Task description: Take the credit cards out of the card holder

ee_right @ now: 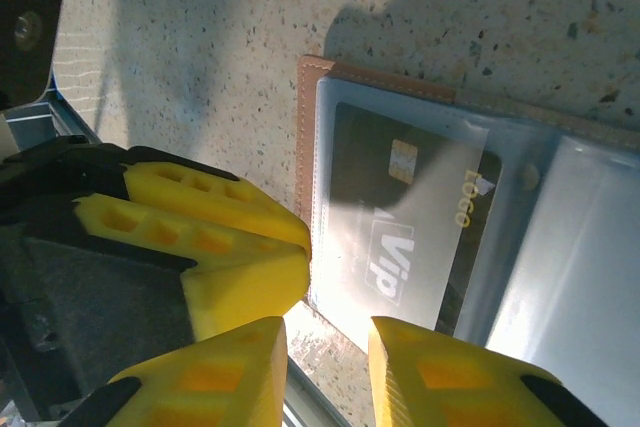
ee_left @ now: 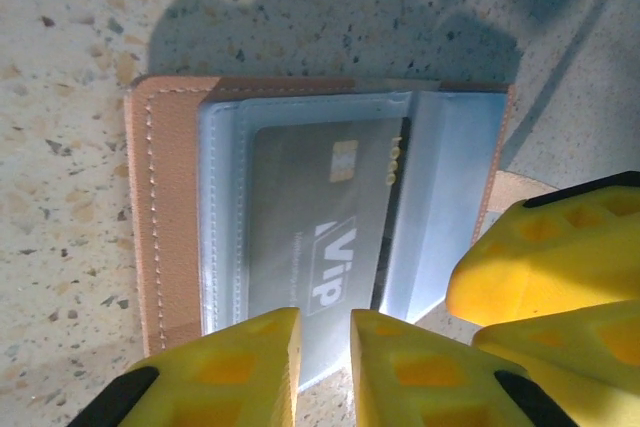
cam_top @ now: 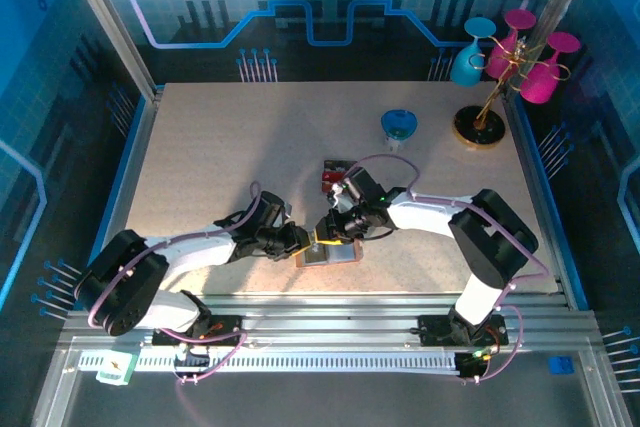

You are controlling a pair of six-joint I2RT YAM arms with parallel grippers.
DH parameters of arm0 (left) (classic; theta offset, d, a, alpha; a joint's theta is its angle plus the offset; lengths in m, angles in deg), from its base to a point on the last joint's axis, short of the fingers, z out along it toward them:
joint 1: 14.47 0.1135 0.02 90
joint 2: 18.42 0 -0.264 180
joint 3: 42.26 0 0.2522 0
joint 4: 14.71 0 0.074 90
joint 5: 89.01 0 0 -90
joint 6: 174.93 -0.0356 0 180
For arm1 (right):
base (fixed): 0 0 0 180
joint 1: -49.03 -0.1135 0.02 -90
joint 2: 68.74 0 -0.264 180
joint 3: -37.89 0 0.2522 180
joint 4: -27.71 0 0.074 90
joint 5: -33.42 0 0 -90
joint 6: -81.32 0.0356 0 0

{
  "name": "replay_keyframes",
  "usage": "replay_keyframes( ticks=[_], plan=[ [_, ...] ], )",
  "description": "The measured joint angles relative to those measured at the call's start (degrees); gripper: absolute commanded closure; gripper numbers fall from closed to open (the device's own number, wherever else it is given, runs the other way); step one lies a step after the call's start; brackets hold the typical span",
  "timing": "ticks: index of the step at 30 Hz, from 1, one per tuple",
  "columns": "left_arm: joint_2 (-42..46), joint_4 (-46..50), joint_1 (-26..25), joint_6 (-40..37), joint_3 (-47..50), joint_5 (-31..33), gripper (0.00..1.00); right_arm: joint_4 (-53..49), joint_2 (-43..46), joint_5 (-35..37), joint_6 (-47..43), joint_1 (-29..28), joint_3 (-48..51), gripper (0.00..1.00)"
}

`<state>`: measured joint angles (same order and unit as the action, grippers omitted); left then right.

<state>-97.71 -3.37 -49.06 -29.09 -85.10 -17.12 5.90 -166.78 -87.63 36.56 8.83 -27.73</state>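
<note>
The card holder [cam_top: 338, 255] lies open near the table's front edge, with a tan rim [ee_left: 165, 217] and a pale grey-blue inside. A dark grey credit card [ee_left: 310, 217] marked "Vip" sits under its clear sleeve, also seen in the right wrist view [ee_right: 420, 217]. My left gripper [ee_left: 325, 367] stands over the card's near edge, jaws a narrow gap apart, and that edge shows in the gap. My right gripper [ee_right: 328, 372] is open at the same edge of the holder. Its fingers [ee_left: 540, 267] hover at the holder's edge by the card. Both grippers meet tip to tip [cam_top: 312, 240].
A small red and dark flat thing [cam_top: 331, 177], card-like, lies on the table behind the right gripper. A blue cup [cam_top: 399, 127] stands further back. A gold stand [cam_top: 480, 127] with pink and blue glasses is at the back right. The metal rail [cam_top: 330, 307] runs just in front of the holder.
</note>
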Motion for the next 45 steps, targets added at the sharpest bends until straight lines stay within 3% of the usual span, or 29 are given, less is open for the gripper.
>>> replay_keyframes(
  ticks=[9, 45],
  plan=[
    [-0.55, -0.02, 0.00, 0.22, 0.02, 0.04, 0.88, -0.52, -2.91, 0.22, -0.63, -0.02, -1.46, 0.72],
    [-0.85, 0.81, 0.00, -0.22, 1.14, 0.31, 0.89, -6.36, -5.79, 3.34, -4.37, -1.11, -4.11, 0.66]
  ],
)
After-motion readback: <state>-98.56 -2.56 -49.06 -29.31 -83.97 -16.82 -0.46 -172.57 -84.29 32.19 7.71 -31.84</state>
